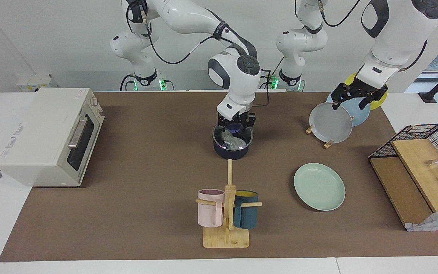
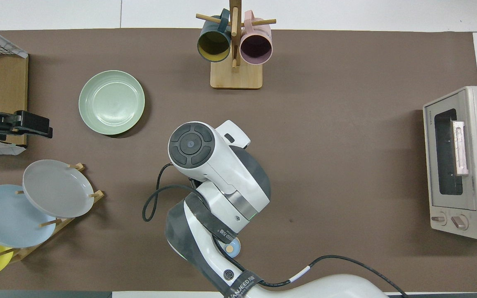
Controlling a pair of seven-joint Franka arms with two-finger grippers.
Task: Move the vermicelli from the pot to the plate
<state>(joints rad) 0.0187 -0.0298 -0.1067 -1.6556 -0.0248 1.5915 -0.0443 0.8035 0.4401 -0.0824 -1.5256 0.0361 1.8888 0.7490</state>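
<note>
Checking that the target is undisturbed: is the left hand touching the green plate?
Apart. The facing view shows the left hand up by the grey plate, brown table between it and the green plate.

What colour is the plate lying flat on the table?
Pale mint green plate, clearest in the overhead view.

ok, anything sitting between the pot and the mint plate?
No. In the facing view the brown mat is bare between the pot and the plate. The mug rack stands off that line, farther from the robots.
</note>
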